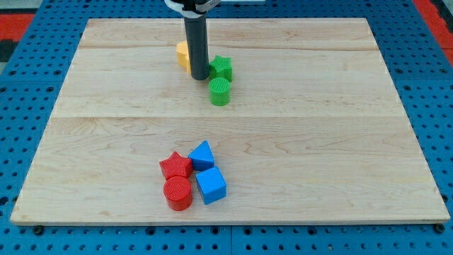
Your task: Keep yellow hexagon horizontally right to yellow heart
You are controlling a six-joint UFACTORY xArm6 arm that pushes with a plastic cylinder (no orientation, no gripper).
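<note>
item 1, nearest the view's bottom: a red ribbed plastic cylinder (178, 193), standing upright on the pale wooden board (318, 142), left of centre.

item 2: a blue plastic cube (211, 185), sitting just to the view's right of the red cylinder and appearing to touch it.

item 3: a red plastic star (175, 167), lying directly above the red cylinder and pressing against it.

item 4: a blue plastic block with a pointed top, exact shape hard to make out (202, 155), resting beside the red star on its right and just above the blue cube. items 1 to 4 are forming one tight cluster.

item 5, well apart, toward the view's top: a green ribbed plastic cylinder (220, 91), standing upright.

item 6: a green plastic star-like block (222, 68), sitting just above the green cylinder, close to or touching it.

item 7: a straight dark rod, coming down from the view's top edge. my tip (199, 76) is resting on the board, right beside the green star-like block on its left; there are no jaws on it, so it is holding nothing.

item 8, farthest: a yellow plastic block (182, 54), mostly hiding behind the rod on its left side; whether it is the hexagon or the heart cannot be told, and part of a second yellow piece is showing beside it.

item 9: blue pegboard surface (35, 85), surrounding the board.
</note>
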